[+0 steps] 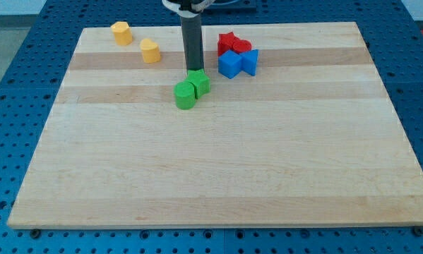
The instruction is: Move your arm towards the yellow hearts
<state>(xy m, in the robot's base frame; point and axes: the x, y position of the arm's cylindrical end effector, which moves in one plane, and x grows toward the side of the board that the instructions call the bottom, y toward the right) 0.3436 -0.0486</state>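
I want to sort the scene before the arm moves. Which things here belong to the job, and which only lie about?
Belong to the job:
my tip, just above the green blocks
yellow heart
second yellow block, shape unclear

Only lying about:
two green blocks, touching
red blocks
blue blocks

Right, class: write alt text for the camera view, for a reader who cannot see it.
A dark rod's tip touches the top edge of two green blocks on a wooden board. Two yellow blocks lie toward the view's top left; red blocks and blue blocks cluster right of the rod.
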